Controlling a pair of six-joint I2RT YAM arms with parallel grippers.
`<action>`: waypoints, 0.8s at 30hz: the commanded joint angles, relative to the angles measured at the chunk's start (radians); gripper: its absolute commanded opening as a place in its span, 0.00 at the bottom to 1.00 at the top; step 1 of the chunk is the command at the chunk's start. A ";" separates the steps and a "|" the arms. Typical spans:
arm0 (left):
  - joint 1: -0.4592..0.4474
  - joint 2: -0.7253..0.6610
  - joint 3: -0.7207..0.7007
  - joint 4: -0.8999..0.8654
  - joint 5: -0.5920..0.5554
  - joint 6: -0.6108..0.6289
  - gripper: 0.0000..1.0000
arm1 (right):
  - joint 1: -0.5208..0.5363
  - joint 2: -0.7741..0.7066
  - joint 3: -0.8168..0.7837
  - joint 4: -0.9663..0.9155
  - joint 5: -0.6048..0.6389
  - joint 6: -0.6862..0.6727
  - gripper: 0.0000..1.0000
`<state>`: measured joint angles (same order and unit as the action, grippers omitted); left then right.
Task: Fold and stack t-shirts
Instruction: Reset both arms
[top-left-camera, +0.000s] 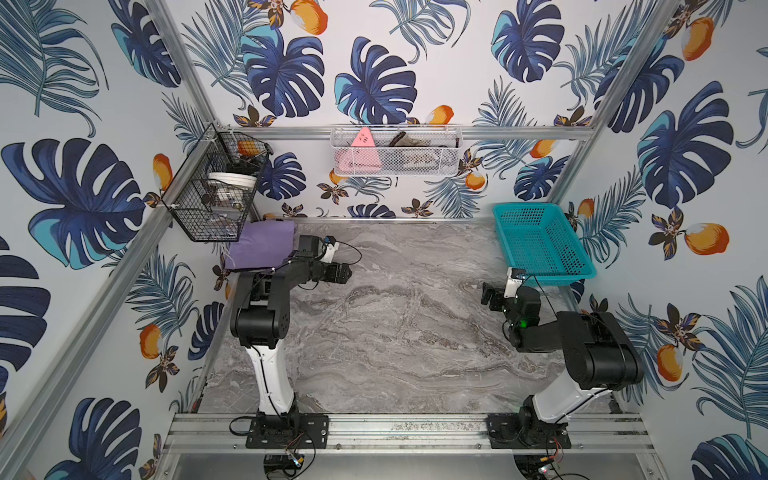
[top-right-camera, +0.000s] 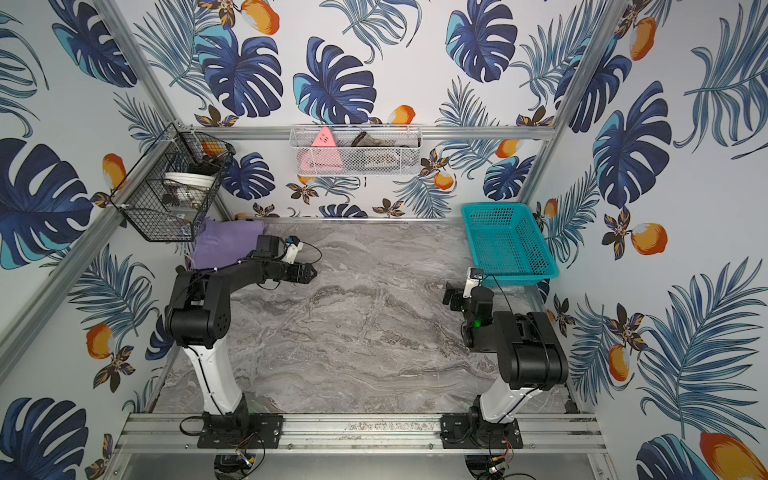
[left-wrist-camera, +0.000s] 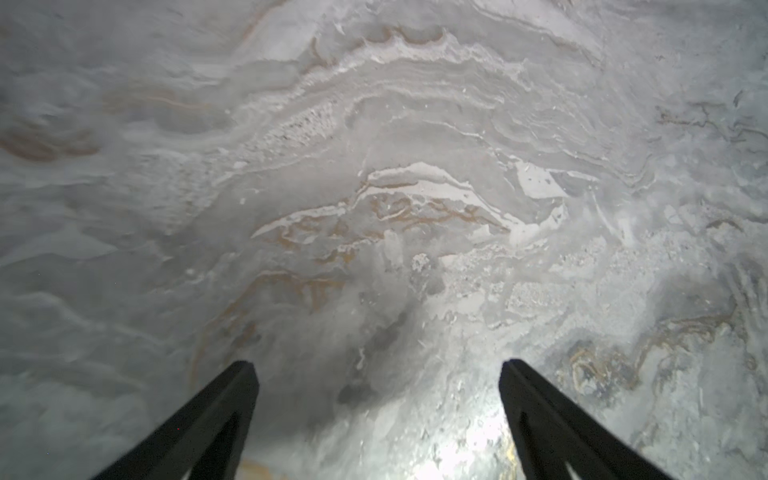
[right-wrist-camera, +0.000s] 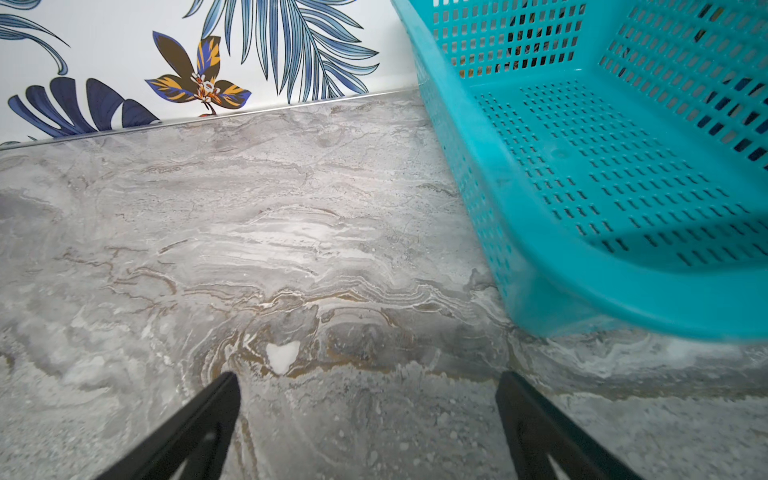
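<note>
Left gripper (left-wrist-camera: 376, 365) and right gripper (right-wrist-camera: 368, 376) hang wide apart, empty; shirt (top-left-camera: 259, 249) lies folded by wire basket (top-left-camera: 187, 166). Stacking looks done, so I'd park both arms.

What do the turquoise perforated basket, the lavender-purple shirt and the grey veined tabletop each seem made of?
The turquoise perforated basket looks like moulded plastic, judging by its smooth rim and regular slots. The lavender-purple shirt is soft matte cloth, gently creased. The grey veined tabletop has a marble pattern with slight sheen; stone or printed laminate, I cannot tell.
</note>
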<state>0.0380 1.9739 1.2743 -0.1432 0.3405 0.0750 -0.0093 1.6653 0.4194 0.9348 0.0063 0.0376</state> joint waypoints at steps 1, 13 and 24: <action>-0.003 -0.058 -0.007 0.012 -0.030 -0.026 0.99 | -0.001 0.002 0.009 -0.026 0.002 0.002 1.00; 0.028 -0.382 -0.052 0.001 -0.037 0.020 0.99 | -0.001 -0.001 0.013 -0.043 0.001 -0.002 1.00; 0.062 -0.430 -0.023 -0.228 -0.388 -0.146 0.99 | 0.000 0.004 0.010 -0.028 -0.001 -0.004 1.00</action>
<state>0.0841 1.5372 1.2156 -0.2485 0.0227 -0.0277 -0.0093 1.6665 0.4290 0.8894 0.0059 0.0368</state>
